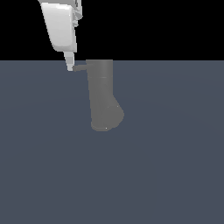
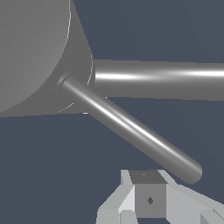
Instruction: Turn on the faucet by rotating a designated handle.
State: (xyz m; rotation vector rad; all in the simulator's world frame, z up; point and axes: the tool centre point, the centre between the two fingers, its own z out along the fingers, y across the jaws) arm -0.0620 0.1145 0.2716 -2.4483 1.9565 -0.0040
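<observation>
The faucet (image 1: 101, 94) is a thick dark-grey column standing on the floor, with a rounded bulge at its lower end. The handle (image 1: 79, 68), a thin grey rod, sticks out sideways from the column's upper part toward the exterior view's left. My white gripper (image 1: 69, 65) hangs down from above with its fingers together, tips against the handle's free end. In the wrist view the handle (image 2: 131, 129) runs slanting from the faucet (image 2: 30, 48) and ends just beside my gripper (image 2: 148, 199). Nothing is between the fingers.
A second, thicker rod (image 2: 162, 78) leaves the faucet column and runs out of the wrist picture. The blue-grey floor (image 1: 166, 166) spreads flat all around the faucet.
</observation>
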